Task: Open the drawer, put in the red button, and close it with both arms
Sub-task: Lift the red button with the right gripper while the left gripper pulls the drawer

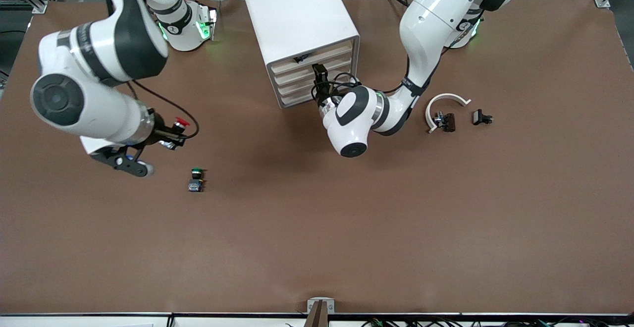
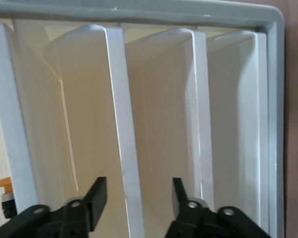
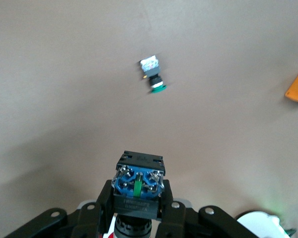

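Observation:
My right gripper is shut on the red button and holds it above the table toward the right arm's end. In the right wrist view the fingers clamp the switch's black body, with its blue base facing the camera. My left gripper is at the front of the white drawer cabinet. In the left wrist view it is open, with one finger on each side of a white drawer lip. The drawers look closed.
A green-capped switch lies on the table near my right gripper and also shows in the right wrist view. A white curved piece and two black clips lie toward the left arm's end. An orange-capped part shows inside the drawer cabinet.

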